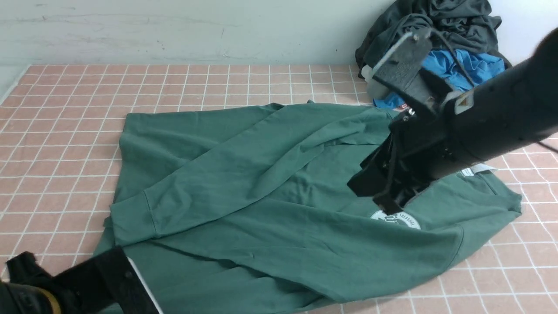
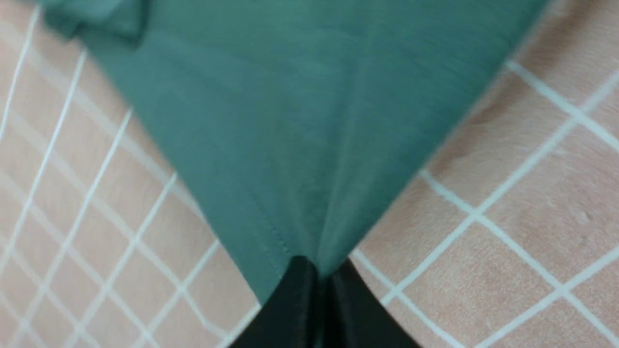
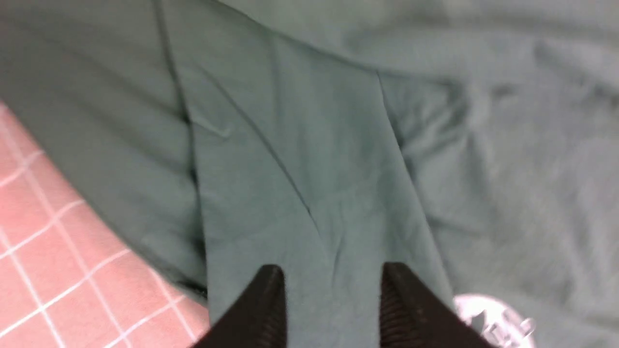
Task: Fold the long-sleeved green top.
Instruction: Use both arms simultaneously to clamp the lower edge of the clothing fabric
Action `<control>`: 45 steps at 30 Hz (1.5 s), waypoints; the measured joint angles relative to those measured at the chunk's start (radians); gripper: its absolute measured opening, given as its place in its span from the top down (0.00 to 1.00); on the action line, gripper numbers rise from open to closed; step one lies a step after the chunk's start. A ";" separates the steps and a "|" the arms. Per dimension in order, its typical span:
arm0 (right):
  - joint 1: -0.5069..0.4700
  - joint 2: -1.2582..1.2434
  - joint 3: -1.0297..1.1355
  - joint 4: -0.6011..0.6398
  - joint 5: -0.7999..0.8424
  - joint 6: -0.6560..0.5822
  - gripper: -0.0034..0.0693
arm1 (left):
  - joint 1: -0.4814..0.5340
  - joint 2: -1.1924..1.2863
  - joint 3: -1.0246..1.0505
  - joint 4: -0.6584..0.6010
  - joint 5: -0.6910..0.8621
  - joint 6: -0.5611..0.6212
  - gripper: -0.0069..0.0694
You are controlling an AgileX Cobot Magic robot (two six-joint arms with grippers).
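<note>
The green long-sleeved top (image 1: pixel 261 196) lies spread across the pink tiled table (image 1: pixel 65 109), one sleeve folded over its body, with its white round logo (image 1: pixel 399 220) partly under my right arm. At the near left, my left gripper (image 1: pixel 126 261) is shut on a corner of the top's hem; the left wrist view shows the gripper (image 2: pixel 321 268) pinching the green cloth (image 2: pixel 300 145). My right gripper (image 1: pixel 390 207) hangs over the chest just beside the logo. In the right wrist view the gripper (image 3: pixel 333 275) has its jaws apart over a flat fold of cloth (image 3: pixel 300 169), next to the logo (image 3: pixel 493 314).
A pile of a dark grey garment (image 1: pixel 436 26) and a bright blue garment (image 1: pixel 462 65) sits at the back right corner against the wall. A grey neck label (image 1: pixel 473 170) shows by my right arm.
</note>
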 joint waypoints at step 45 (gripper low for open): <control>0.029 0.189 0.602 -1.519 -0.510 0.905 0.95 | 0.000 -0.234 0.003 -0.078 0.026 -0.226 0.89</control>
